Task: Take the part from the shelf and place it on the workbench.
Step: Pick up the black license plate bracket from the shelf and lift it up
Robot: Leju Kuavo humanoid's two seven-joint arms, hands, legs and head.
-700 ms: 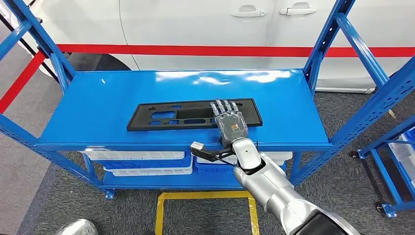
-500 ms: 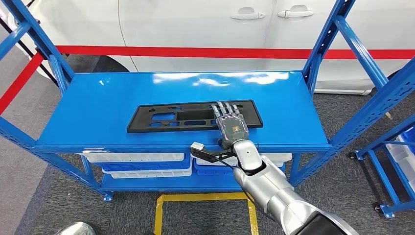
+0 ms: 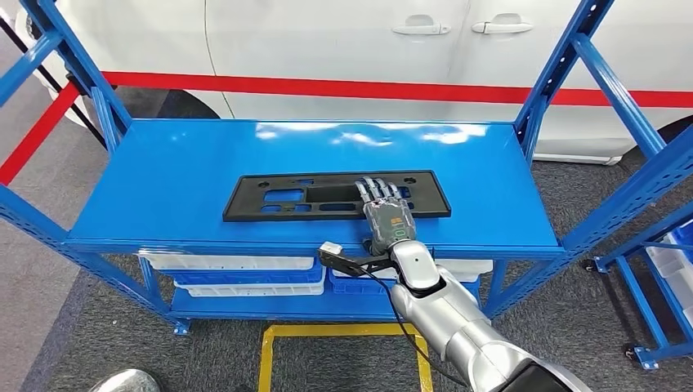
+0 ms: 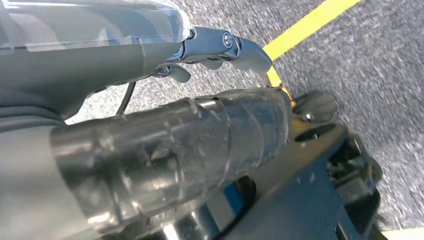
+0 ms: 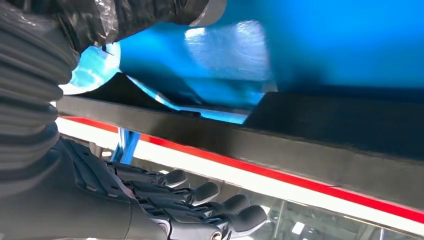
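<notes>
Blue metal shelf rack (image 3: 163,175) in front of a white car body (image 3: 327,41) with a red stripe (image 3: 245,84); grey carpet floor (image 3: 49,278) below.

Long flat black plastic part with rectangular cutouts (image 3: 327,196) lies flat on the rack's top deck, toward the front edge, roughly centred, long side parallel to that edge.

Right robot hand (image 3: 387,211) comes in over the front edge of the top deck and hovers palm-down above the right portion of the part. Fingers (image 3: 377,189) extended and laid side by side, tips reaching across the part's width. Nothing pinched; hand is held above the part, not closed around it. Right wrist view: fingers (image 5: 200,192) straight and apart from the thumb, black part edge (image 5: 300,150) alongside them.

Left robot hand (image 4: 150,165): seen close up in the left wrist view, hanging over the carpet; cannot tell whether it is spread or closed.

Under the top deck: white and blue plastic bins (image 3: 233,273) on the lower level. Yellow floor tape outline (image 3: 343,328) on the carpet in front of the rack. Another blue rack frame (image 3: 654,253) stands right of the main rack.
</notes>
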